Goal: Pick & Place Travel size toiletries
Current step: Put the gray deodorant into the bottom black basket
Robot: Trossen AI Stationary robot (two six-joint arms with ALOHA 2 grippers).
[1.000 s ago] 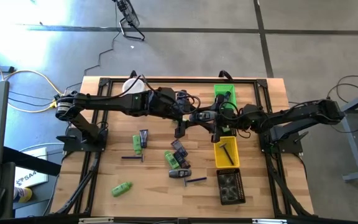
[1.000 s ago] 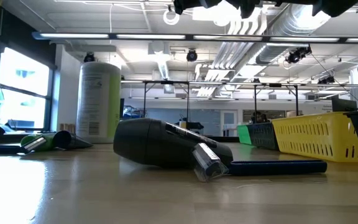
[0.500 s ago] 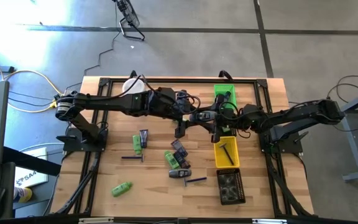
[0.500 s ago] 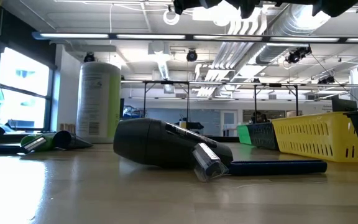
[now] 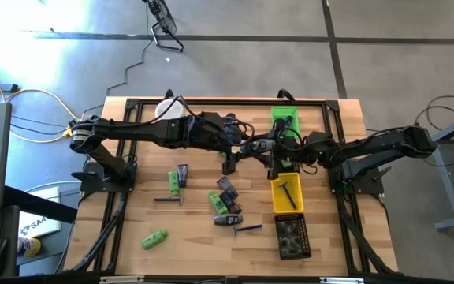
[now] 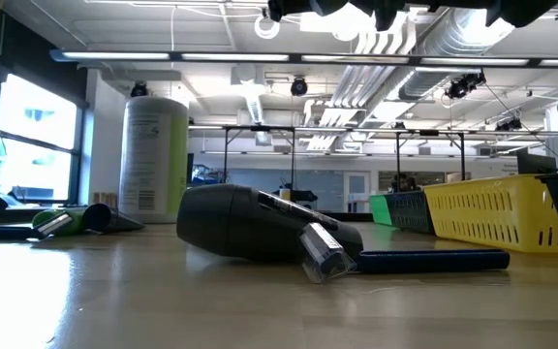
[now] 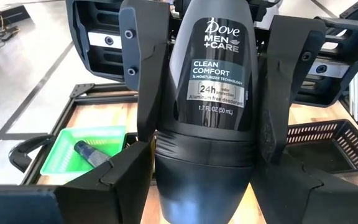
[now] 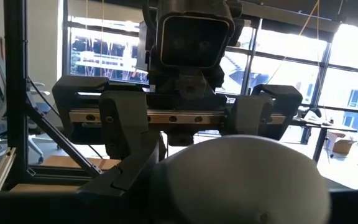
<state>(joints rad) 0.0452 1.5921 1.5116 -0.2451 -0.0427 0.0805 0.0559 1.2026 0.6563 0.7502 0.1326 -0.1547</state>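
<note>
A dark grey Dove roll-on bottle (image 7: 215,68) hangs in the air between my two grippers, which face each other over the table's middle. My left gripper (image 5: 247,147) is shut on its wider cap end (image 7: 204,168). My right gripper (image 5: 271,150) is shut on its labelled body. In the right wrist view the bottle's rounded end (image 8: 241,180) fills the lower part. Other toiletries lie on the table: green bottles (image 5: 154,238) (image 5: 173,181), a tube (image 5: 182,173), a dark stick (image 5: 166,200) and a cluster (image 5: 225,203). My left gripper pinches the bottle's cap end (image 7: 157,155) between its two fingers, coming level from the table's left. The bottle lies level, along the fingers, clear of the table. My right gripper pinches the two sides of the labelled body (image 7: 178,81) between its fingers (image 7: 145,74), coming level from the table's right. The bottle is clear of the table.
A green bin (image 5: 284,125) holding a small bottle (image 7: 92,154), a yellow bin (image 5: 287,193) with a dark stick and a black bin (image 5: 292,235) stand in a row on the right. A tall pale-green canister (image 6: 153,160) with a white lid (image 5: 169,109) stands at the far left.
</note>
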